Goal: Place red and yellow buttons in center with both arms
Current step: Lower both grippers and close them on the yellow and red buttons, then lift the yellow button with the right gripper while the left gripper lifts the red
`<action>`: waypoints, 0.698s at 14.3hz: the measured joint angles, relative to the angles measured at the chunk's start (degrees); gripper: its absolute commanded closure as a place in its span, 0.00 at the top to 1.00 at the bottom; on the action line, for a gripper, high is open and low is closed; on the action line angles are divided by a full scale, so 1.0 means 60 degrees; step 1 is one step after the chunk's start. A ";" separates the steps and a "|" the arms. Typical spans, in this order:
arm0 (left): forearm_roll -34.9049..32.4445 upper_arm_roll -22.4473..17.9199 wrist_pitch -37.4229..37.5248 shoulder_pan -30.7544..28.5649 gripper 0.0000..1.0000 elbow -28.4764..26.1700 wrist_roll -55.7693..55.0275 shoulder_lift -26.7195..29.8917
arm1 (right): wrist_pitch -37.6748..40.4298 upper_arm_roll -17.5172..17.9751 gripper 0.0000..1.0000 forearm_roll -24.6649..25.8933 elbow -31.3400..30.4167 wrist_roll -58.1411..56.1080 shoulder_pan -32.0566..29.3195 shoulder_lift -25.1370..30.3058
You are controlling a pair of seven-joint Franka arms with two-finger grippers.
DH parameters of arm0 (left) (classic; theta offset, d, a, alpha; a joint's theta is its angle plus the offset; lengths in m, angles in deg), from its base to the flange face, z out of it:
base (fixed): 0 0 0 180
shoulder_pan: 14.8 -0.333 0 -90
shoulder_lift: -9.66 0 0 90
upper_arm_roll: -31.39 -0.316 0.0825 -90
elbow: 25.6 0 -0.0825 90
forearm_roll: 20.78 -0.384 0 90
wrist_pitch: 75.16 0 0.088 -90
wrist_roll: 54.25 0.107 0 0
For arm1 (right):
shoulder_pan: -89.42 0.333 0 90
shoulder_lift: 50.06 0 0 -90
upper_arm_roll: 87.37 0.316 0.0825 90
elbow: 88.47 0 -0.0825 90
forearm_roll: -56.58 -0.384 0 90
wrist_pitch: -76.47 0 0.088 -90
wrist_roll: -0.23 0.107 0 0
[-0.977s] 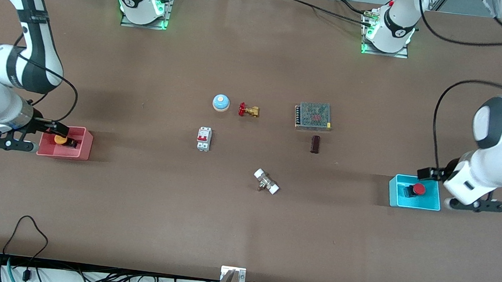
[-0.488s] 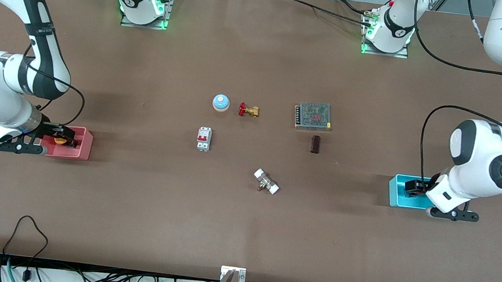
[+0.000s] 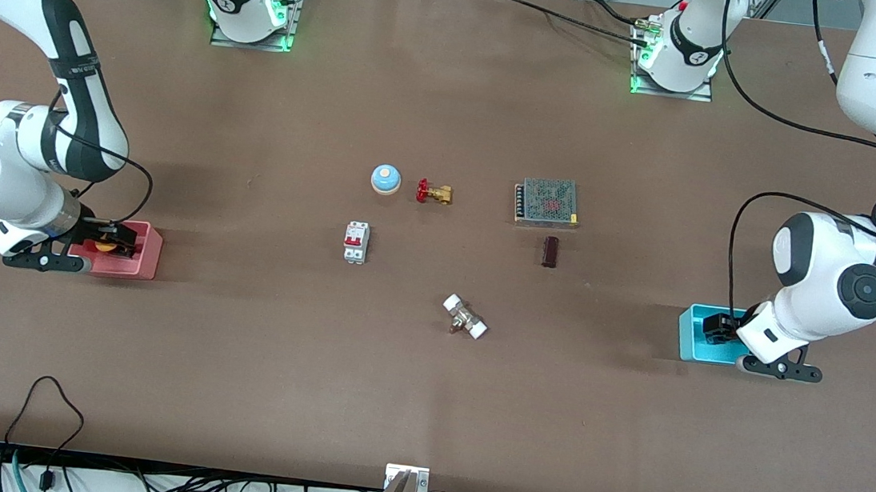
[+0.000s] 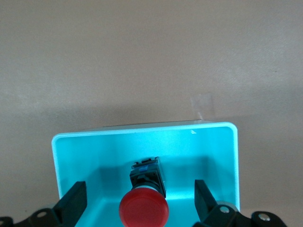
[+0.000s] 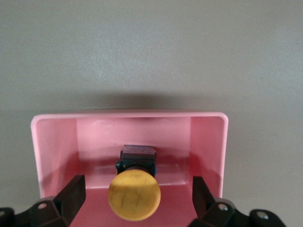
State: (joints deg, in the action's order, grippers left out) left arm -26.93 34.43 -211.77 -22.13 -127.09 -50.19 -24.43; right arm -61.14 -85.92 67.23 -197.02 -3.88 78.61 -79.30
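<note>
The yellow button (image 5: 134,196) lies in the pink bin (image 5: 128,115) at the right arm's end of the table, its cap toward the wrist camera. My right gripper (image 5: 137,194) is open, with one finger on each side of the cap, not touching it; it shows in the front view (image 3: 111,239) too. The red button (image 4: 144,210) lies in the cyan bin (image 4: 142,131) at the left arm's end. My left gripper (image 4: 140,201) is open, its fingers on either side of the red cap. In the front view the left gripper (image 3: 719,328) hides the red button.
Around the table's middle stand a blue dome bell (image 3: 385,179), a brass valve with a red handwheel (image 3: 433,192), a white breaker (image 3: 356,242), a grey power supply (image 3: 546,202), a small dark block (image 3: 550,251) and a white-ended fitting (image 3: 465,317).
Both grippers have come down toward their bins. The left hand moved over the cyan bin and now covers the red button in the front view.
</note>
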 measured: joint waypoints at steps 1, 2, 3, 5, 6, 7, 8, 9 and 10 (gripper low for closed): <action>0.0000 0.0006 -0.0027 0.0004 0.99 -0.0005 0.0001 -0.0047 | -0.0090 0.0000 1.00 0.0000 -0.0006 -0.0003 -0.0003 -0.0056; 0.0000 0.0012 -0.0084 0.0010 0.97 -0.0019 0.0004 -0.0084 | -0.0152 0.0000 1.00 0.0000 -0.0009 -0.0006 -0.0006 -0.0107; 0.0000 0.0016 -0.0137 0.0014 0.95 -0.0045 0.0010 -0.0115 | -0.0187 0.0000 1.00 0.0000 -0.0009 -0.0011 -0.0006 -0.0152; 0.0000 0.0019 -0.0282 0.0016 0.81 -0.0122 0.0023 -0.0191 | -0.0206 0.0000 1.00 0.0000 -0.0011 -0.0017 -0.0006 -0.0227; 0.0000 0.0019 -0.0335 0.0016 0.71 -0.0136 0.0025 -0.0237 | -0.0207 0.0000 0.99 0.0000 -0.0012 -0.0020 -0.0006 -0.0248; 0.0000 0.0019 -0.0365 0.0016 0.61 -0.0141 0.0032 -0.0293 | -0.0207 0.0000 0.98 0.0000 -0.0016 -0.0027 -0.0006 -0.0265; 0.0000 0.0019 -0.0376 0.0016 0.46 -0.0150 0.0033 -0.0345 | -0.0207 0.0000 0.98 0.0000 -0.0027 -0.0031 -0.0006 -0.0281; 0.0000 0.0019 -0.0386 0.0016 0.38 -0.0152 0.0033 -0.0391 | -0.0207 0.0000 0.97 0.0000 -0.0040 -0.0035 -0.0006 -0.0297; 0.0000 0.0019 -0.0400 0.0016 0.32 -0.0153 0.0033 -0.0428 | -0.0207 0.0000 0.96 0.0000 -0.0056 -0.0036 -0.0006 -0.0310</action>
State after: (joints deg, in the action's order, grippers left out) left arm -26.93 34.54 -214.18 -22.03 -128.01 -49.99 -27.00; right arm -62.39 -85.91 67.23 -197.36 -4.10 78.58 -81.17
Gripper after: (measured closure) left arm 0.348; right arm 0.022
